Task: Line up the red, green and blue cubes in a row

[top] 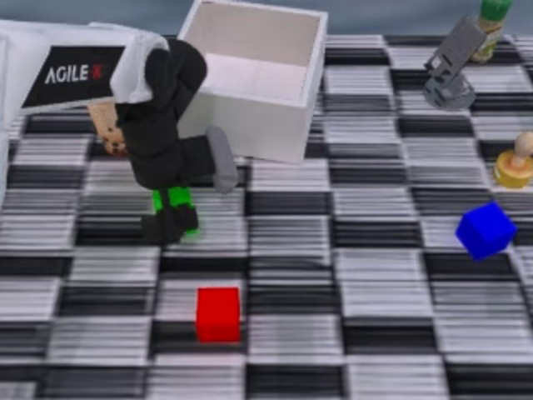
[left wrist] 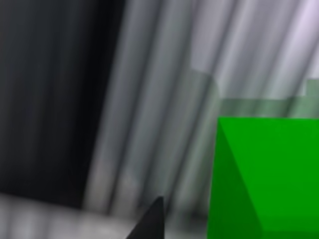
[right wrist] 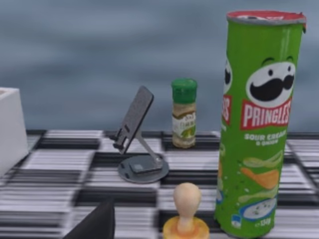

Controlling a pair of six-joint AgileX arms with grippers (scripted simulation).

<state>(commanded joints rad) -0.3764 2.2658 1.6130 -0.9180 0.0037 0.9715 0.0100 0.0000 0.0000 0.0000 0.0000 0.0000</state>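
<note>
Our left gripper [top: 172,218] is down at the table near the top view's left, just in front of the white square box [top: 254,79], and its dark fingers sit on either side of the green cube [top: 172,200]. The cube shows as green strips between and beside the fingers, so we judge the jaws narrowed on it, though we cannot confirm firm contact. The left wrist view shows the green cube [left wrist: 266,177] very close, filling one corner.

To do this step well, we should keep the grip square on 2 opposite faces, lift only enough to clear the checkered table [top: 333,333], and carry the cube toward the red cube [top: 218,314], which lies nearer the front edge and slightly to the right. We should set it down beside the red one with faces parallel and leave room for the third. The blue cube [top: 485,230] rests far to the right, turned at an angle, well apart from both.

Our right arm is out of the top view; whether its gripper is wide or closed we cannot tell.

We count 3 cubes: 1 red, 1 green, 1 blue. Also 1 box, 1 phone stand [right wrist: 138,144], 1 spice jar [right wrist: 184,113], 1 Pringles can [right wrist: 256,124] and 1 wooden stamp [right wrist: 186,211].
</note>
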